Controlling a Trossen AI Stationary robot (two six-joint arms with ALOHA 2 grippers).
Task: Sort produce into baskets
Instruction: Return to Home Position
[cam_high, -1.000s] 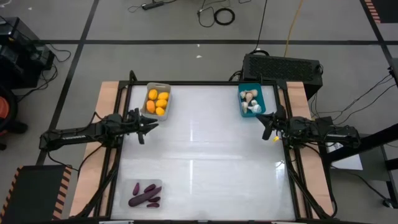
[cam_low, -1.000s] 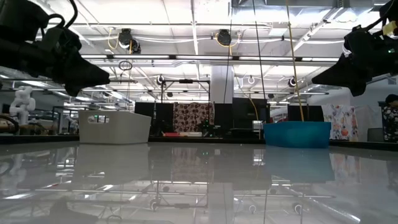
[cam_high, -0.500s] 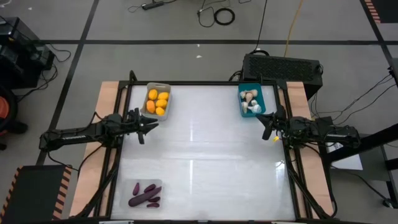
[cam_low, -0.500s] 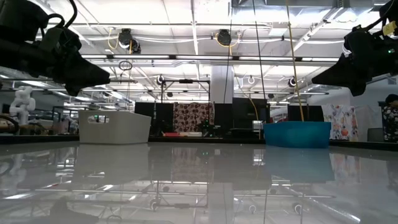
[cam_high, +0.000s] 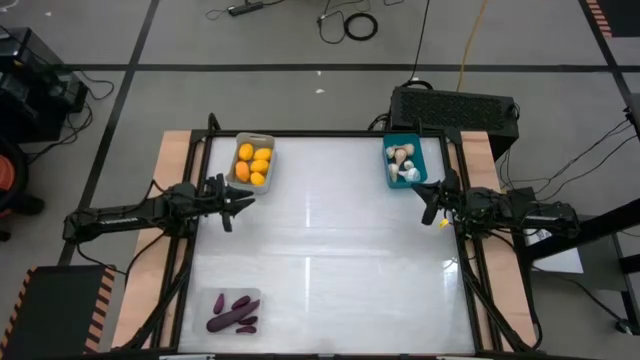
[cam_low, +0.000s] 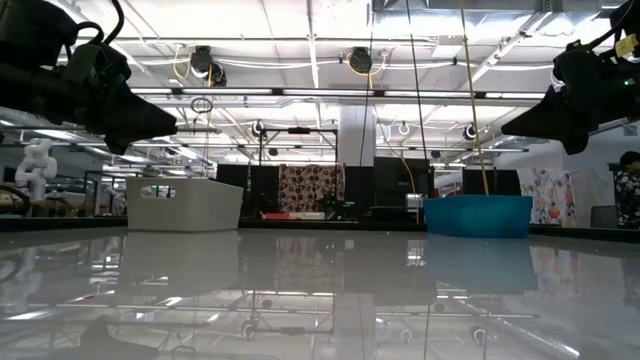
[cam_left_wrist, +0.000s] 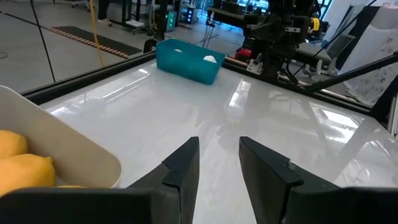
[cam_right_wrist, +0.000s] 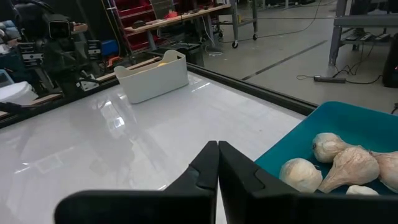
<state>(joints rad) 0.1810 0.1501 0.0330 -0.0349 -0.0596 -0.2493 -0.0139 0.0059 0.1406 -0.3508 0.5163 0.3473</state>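
Note:
Several orange-yellow fruits (cam_high: 253, 162) lie in the light grey bin (cam_high: 237, 170) at the far left. Several pale garlic bulbs (cam_high: 402, 160) lie in the teal bin (cam_high: 392, 175) at the far right; they also show in the right wrist view (cam_right_wrist: 348, 165). Several dark purple eggplants (cam_high: 232, 313) lie in the clear bin (cam_high: 215, 299) at the near left. My left gripper (cam_high: 243, 200) hovers above the table just near of the grey bin, open and empty. My right gripper (cam_high: 424, 199) hovers just near of the teal bin, shut and empty.
A large black box (cam_high: 453, 108) stands beyond the table's far right corner. The white tabletop (cam_high: 330, 250) lies bare between the three bins. Black rails frame the table's edges.

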